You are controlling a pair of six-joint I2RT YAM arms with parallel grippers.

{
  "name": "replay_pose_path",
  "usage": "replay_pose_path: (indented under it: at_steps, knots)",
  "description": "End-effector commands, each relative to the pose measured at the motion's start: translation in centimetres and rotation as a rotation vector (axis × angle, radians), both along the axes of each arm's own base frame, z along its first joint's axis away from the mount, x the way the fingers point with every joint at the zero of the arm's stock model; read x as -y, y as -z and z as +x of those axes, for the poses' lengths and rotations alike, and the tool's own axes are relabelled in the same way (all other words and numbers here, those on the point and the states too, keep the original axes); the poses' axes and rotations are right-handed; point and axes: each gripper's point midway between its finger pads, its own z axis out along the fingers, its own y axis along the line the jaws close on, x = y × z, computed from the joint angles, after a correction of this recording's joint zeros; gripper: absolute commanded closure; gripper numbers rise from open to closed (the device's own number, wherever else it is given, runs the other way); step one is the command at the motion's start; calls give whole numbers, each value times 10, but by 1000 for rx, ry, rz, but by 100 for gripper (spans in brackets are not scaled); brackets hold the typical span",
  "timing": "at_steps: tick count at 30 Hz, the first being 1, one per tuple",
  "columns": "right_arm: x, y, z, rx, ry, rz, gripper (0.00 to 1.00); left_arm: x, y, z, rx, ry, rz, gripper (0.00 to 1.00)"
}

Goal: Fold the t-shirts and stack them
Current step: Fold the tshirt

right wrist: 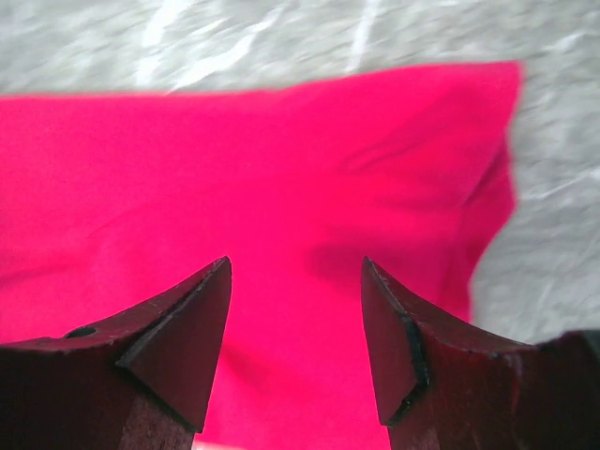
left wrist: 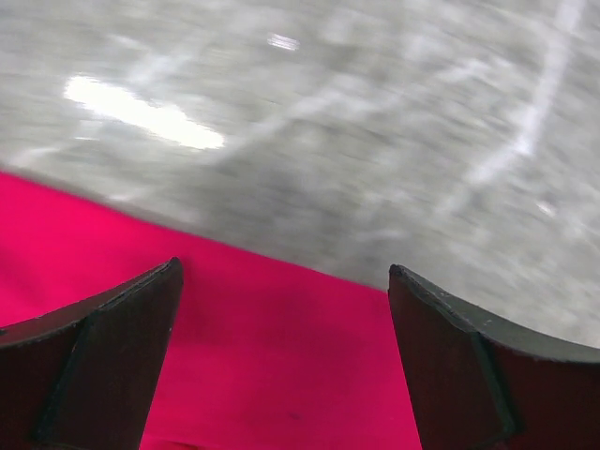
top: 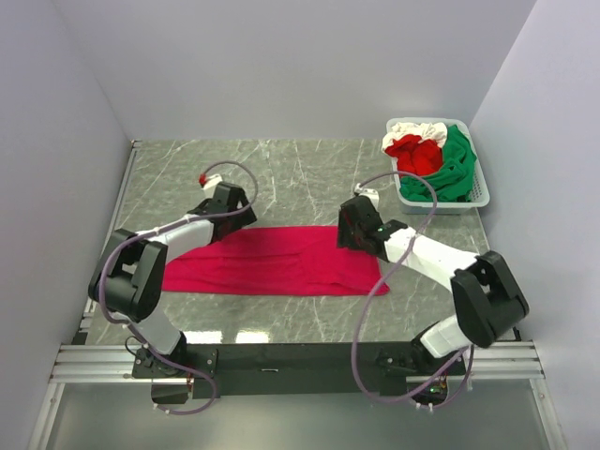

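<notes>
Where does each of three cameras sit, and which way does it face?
Top external: above and behind the arms, looking down on table, crimson t-shirt and basket; both arms show.
Left wrist: on the left arm, facing down at the t-shirt's edge; its open left gripper shows.
Right wrist: on the right arm, facing down at the t-shirt's corner; its open right gripper shows.
Shared: the crimson t-shirt.

The overhead view is bright, even and sharp, with soft glare patches on the table [top: 281, 178] along its near edge. Both wrist views are smeared (the left worse, with a white glare streak). The crimson t-shirt [right wrist: 262, 169] looks oversaturated.
</notes>
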Motion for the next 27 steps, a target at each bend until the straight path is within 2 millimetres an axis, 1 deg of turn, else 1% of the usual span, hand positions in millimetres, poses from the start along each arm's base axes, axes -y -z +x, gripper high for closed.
replay_pose_path:
  at_steps: [1,2,5,6,8,9,10,12,14,16,17,18,19,20,21,22,23,24,25,26,27]
  knots:
    - [9,-2,31,25,40,15,36,34,-9,12,42,60,-34,3]
    - [16,4,38,5,64,17,36,43,-2,10,31,80,-45,3]
    - [23,17,44,-41,87,27,37,52,12,5,3,100,-65,3]
    - [27,28,44,-70,96,20,37,52,18,4,-6,98,-67,3]
    - [35,37,46,-100,124,23,37,50,27,-1,-26,93,-65,3]
    - [38,45,44,-122,131,23,37,49,30,-2,-32,90,-61,3]
    - [43,48,47,-131,148,30,37,47,33,-5,-39,86,-56,2]
    - [45,52,50,-148,157,34,37,46,34,-8,-44,81,-61,2]
    - [49,48,58,-151,165,37,37,47,37,-11,-47,80,-76,2]
    - [51,53,62,-176,160,31,37,50,39,-15,-53,88,-89,2]
    - [52,48,70,-169,164,33,37,50,38,-15,-49,87,-96,2]
    - [53,54,73,-188,163,29,37,52,38,-17,-51,93,-99,2]
    - [51,48,83,-172,157,32,37,54,36,-16,-50,104,-108,2]
    - [54,49,85,-182,162,27,37,55,34,-15,-46,109,-111,1]
    - [56,53,89,-195,163,19,37,58,27,-13,-32,115,-121,1]
    - [56,47,98,-181,164,26,37,60,20,-9,-13,122,-128,1]
    - [56,47,101,-186,163,25,37,61,13,-6,2,125,-134,1]
    - [59,52,104,-199,164,20,37,61,1,-4,26,123,-141,1]
    - [58,47,113,-186,161,26,37,60,-6,-3,41,119,-139,1]
    - [57,47,114,-196,156,30,37,56,-13,-2,59,107,-129,1]
    - [58,49,117,-202,153,23,38,54,-25,-3,80,99,-131,1]
